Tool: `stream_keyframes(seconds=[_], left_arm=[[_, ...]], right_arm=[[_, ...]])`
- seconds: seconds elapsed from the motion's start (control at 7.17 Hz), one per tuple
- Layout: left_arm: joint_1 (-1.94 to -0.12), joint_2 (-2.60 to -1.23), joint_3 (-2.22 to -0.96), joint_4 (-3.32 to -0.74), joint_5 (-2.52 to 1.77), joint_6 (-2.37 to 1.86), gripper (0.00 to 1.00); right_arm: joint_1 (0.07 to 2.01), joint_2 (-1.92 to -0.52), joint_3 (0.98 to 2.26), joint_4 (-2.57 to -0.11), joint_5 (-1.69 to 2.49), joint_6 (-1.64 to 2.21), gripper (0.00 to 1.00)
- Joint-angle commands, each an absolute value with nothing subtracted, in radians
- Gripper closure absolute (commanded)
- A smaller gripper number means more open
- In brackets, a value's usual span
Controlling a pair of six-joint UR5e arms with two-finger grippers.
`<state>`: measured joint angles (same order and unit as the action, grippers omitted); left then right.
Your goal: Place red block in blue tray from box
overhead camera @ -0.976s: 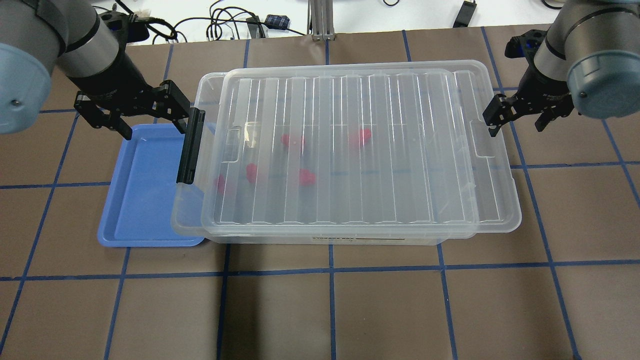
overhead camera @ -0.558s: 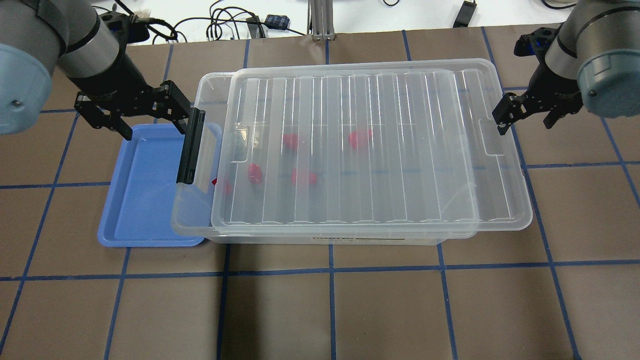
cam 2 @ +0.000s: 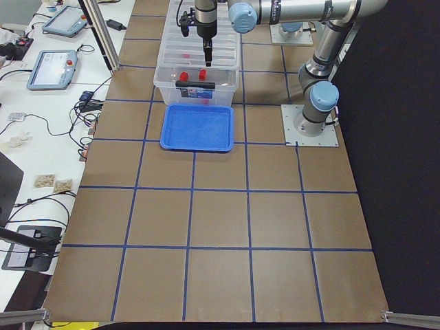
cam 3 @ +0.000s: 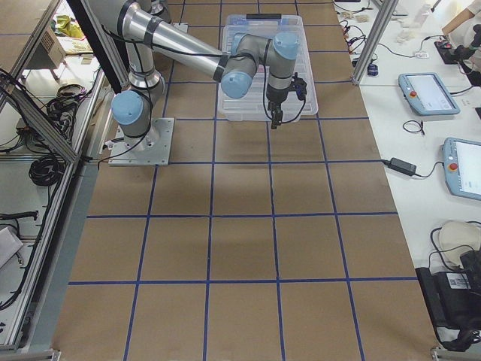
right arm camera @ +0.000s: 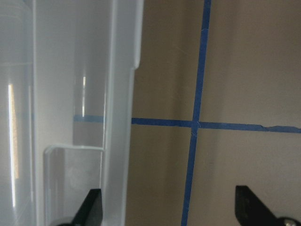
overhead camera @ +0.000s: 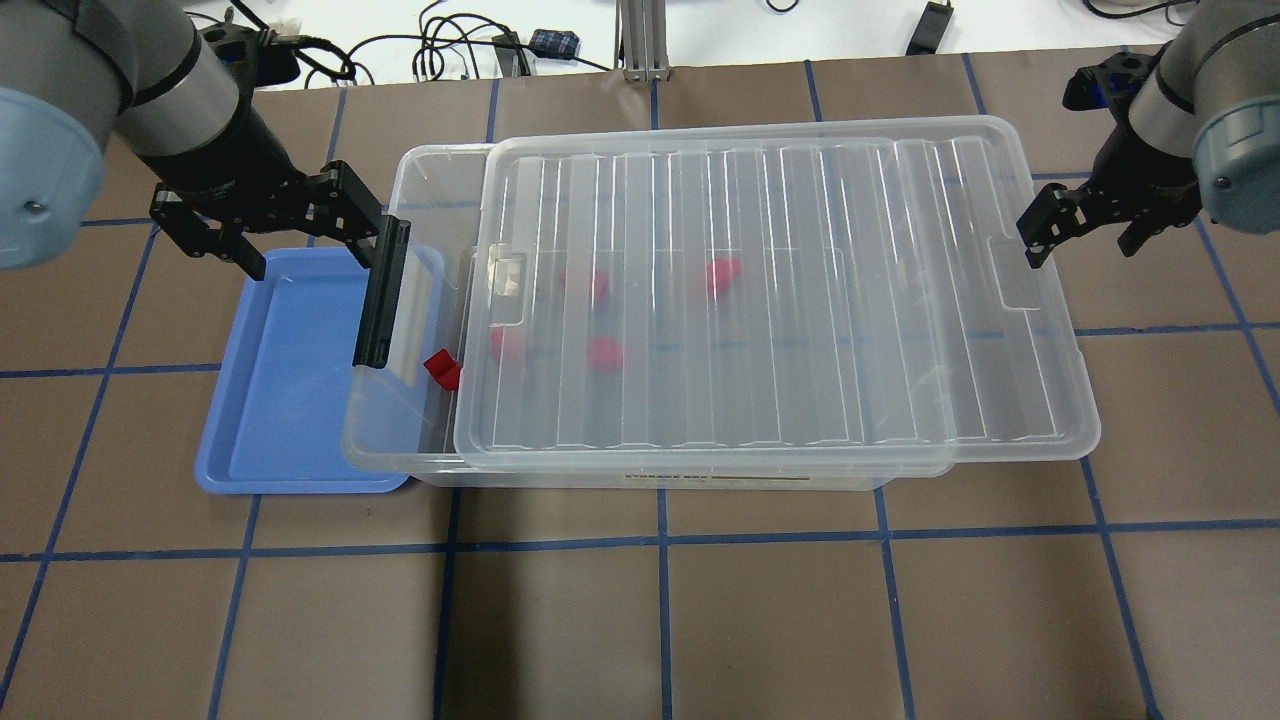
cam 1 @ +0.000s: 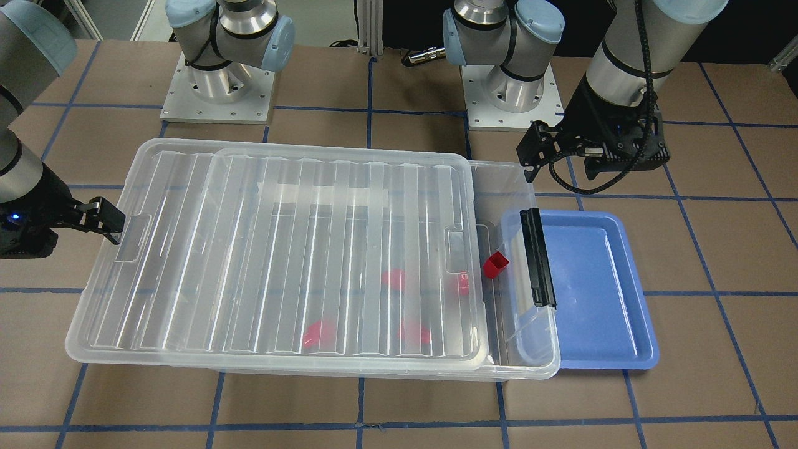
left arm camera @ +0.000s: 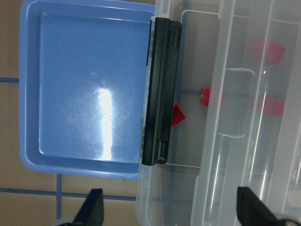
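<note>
The box [overhead camera: 400, 200] stands mid-table, its ribbed lid [overhead camera: 780, 300] shifted right so the end by the black latch bar [overhead camera: 381, 295] is uncovered. An angular red block [overhead camera: 441, 369] lies bare there and shows in the left wrist view [left arm camera: 205, 96]. Several red blurs [overhead camera: 603, 353] lie under the lid; I cannot tell which is the knob-topped red block. The blue tray [overhead camera: 290, 380] lies partly under the latch end. My left gripper [overhead camera: 305, 255] is open above the tray's far edge. My right gripper [overhead camera: 1083, 243] is open, one finger [right arm camera: 91, 207] at the lid's handle notch.
The lid overhangs the box's right end [overhead camera: 1060, 430]. Cables and a metal post [overhead camera: 640, 40] lie beyond the table's far edge. Both arm bases [cam 1: 218, 93] stand in front of the box. Brown table with blue grid lines [overhead camera: 660, 600] lies in front.
The lid has slid to the right, and my right gripper has moved right with it. The angular red block by the latch end has come out from under the lid. The left arm is still.
</note>
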<state>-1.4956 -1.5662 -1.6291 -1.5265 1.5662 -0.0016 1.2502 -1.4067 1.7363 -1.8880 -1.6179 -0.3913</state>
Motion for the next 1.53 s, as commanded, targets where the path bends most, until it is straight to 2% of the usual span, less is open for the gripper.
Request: stream_keyframes(seconds=[0.0,1.39], left_arm=[[-1.496,-1.568,-1.629,-1.525,1.566,-0.002,0.0],[-1.493,-1.591,-1.628,-1.514,1.566,-0.021,0.0]], right_arm=[[1.239,-1.407,1.735,-1.893,-1.621,-0.419,0.0],[1.134,-1.407,1.735,-1.89,-1.632,-0.552,0.0]])
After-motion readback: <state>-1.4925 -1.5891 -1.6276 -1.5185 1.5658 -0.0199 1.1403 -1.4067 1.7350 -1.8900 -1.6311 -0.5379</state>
